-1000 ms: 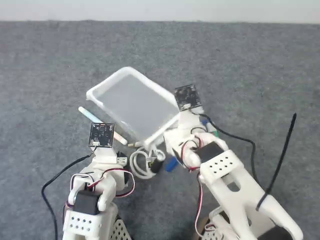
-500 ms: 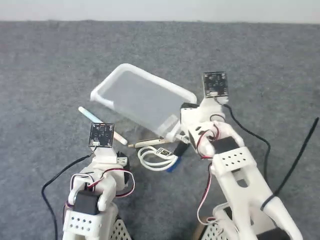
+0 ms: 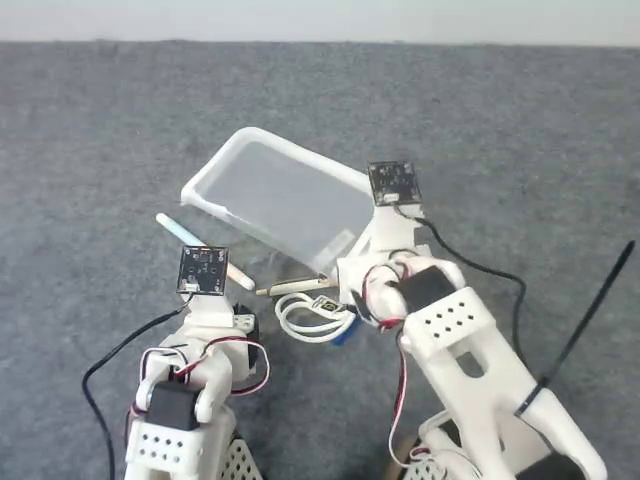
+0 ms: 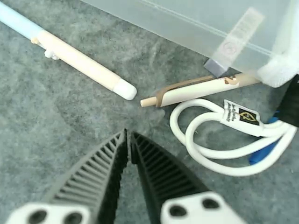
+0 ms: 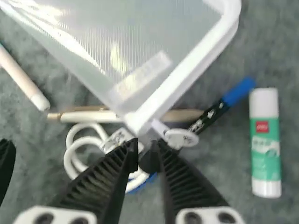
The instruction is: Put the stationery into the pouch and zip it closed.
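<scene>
Pouch (image 3: 275,200): see-through with white edging. In the high view its long axis runs from far left to near right. One corner is near the right arm and a zip pull (image 5: 180,137) sits beside that corner.
Right end effector (image 5: 145,147): opening at the pouch's near corner, with the fingers almost together.
Left end effector (image 4: 128,136): clenched and holding nothing, above the table, with its tips toward the pens.
Blue-and-cream pen (image 3: 183,233): lies flat beside the pouch's long edge, its axis parallel to that edge. The blue end points away from the arms.
Beige pen (image 3: 292,287): lies almost crosswise to the arms, just under the pouch's near corner.
Marker (image 5: 219,109): black with a blue cap, lying next to the beige pen.
Glue stick (image 5: 265,140): green and white, lying apart from the marker.
White cable (image 3: 310,325): coiled in loops near the beige pen.
Table (image 3: 500,120): covered in grey felt-like material. It carries all the stationery, which lies outside the pouch.
Room: a pale wall (image 3: 320,20) stands behind the far edge.
</scene>
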`<move>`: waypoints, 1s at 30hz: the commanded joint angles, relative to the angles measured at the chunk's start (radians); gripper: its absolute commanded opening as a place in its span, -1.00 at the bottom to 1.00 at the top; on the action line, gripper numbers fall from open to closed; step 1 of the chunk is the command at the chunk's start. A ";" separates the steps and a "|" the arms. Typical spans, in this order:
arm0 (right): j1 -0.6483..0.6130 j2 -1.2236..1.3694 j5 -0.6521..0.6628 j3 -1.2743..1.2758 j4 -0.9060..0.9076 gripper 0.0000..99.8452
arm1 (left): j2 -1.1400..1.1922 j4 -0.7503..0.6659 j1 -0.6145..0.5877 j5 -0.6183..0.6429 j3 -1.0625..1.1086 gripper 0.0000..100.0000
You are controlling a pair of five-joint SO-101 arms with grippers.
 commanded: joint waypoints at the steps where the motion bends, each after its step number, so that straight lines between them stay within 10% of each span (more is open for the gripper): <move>1: -0.062 -0.008 -0.068 -0.081 0.104 -0.61 | -0.025 0.009 0.000 0.003 -0.012 -0.97; 30: -0.016 0.512 -0.259 -0.311 0.054 -0.67 | -0.025 0.009 0.000 0.003 -0.012 -0.97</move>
